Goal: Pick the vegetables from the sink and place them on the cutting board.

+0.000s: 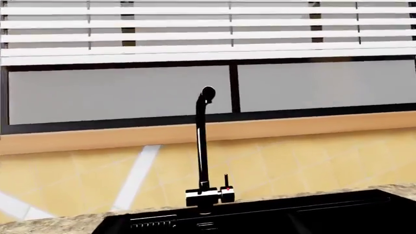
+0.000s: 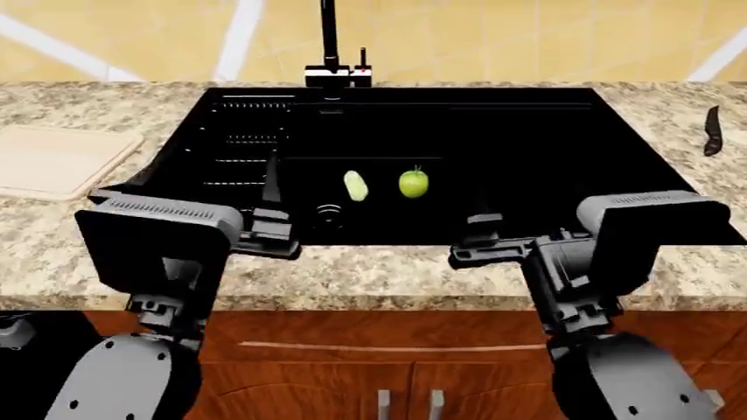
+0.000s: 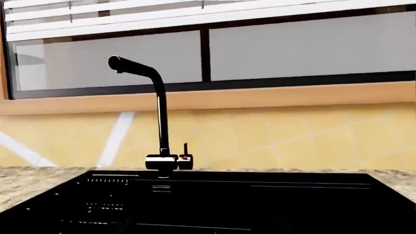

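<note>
Speckled beige granite counter (image 2: 386, 276): runs the full width of the head view, carrying the items below.

Large glossy black rectangular sink (image 2: 526, 149): sunk into the counter at centre, with thin white ridge lines on its left side and a round drain (image 2: 328, 212) near its front.

Tall black faucet (image 2: 331, 44): stands at the sink's rear edge, against a yellow tiled wall (image 2: 526, 39); the wrist views show a window with white blinds (image 1: 195, 29) above it.

Light beige wooden cutting board (image 2: 52, 157): lies flat on the counter left of the sink, nothing on it.

Left gripper (image 2: 271, 232): black, hangs at the sink's front-left rim, holding nothing; how far its jaws are parted cannot be told.

Right gripper (image 2: 481, 241): black, hangs at the sink's front edge right of centre, holding nothing; jaw opening likewise cannot be told.

Dark knife (image 2: 712, 131): lies on the counter at far right.

Round yellow-green tomato (image 2: 414, 183): rests on the sink floor near centre.

Pale-green elongated vegetable (image 2: 356, 185): rests just left of the tomato, apart from it, behind the drain.
</note>
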You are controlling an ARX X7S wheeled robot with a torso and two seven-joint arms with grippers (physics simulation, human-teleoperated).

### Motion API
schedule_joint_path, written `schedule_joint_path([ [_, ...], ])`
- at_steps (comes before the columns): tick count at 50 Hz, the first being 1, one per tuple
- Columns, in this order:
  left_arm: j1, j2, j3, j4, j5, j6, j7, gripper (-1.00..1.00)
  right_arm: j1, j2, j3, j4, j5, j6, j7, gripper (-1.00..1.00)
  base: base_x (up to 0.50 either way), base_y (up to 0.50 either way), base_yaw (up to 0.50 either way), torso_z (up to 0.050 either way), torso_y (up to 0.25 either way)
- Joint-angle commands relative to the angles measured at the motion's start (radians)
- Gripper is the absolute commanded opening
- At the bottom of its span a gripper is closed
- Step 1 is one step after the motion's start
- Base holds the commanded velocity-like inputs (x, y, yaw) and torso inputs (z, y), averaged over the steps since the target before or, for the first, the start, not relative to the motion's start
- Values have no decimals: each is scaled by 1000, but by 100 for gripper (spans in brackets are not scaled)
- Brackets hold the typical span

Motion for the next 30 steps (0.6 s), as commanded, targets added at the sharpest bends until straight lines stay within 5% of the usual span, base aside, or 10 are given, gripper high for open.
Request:
schedule_joint_path([
  [1,-463,68,41,-408,-50,-270,9,100,489,28,-50,455,3,221,11,100,500,0,0,0,0],
  [12,-711,93,52,-756,22,-229,-64,100,751,-14,-146,825,-83,205,41,100,500,0,0,0,0],
  [30,-698,82,63,-791,14,-212,-78,100,736,-20,-166,875,-88,163,54,100,500,0,0,0,1],
])
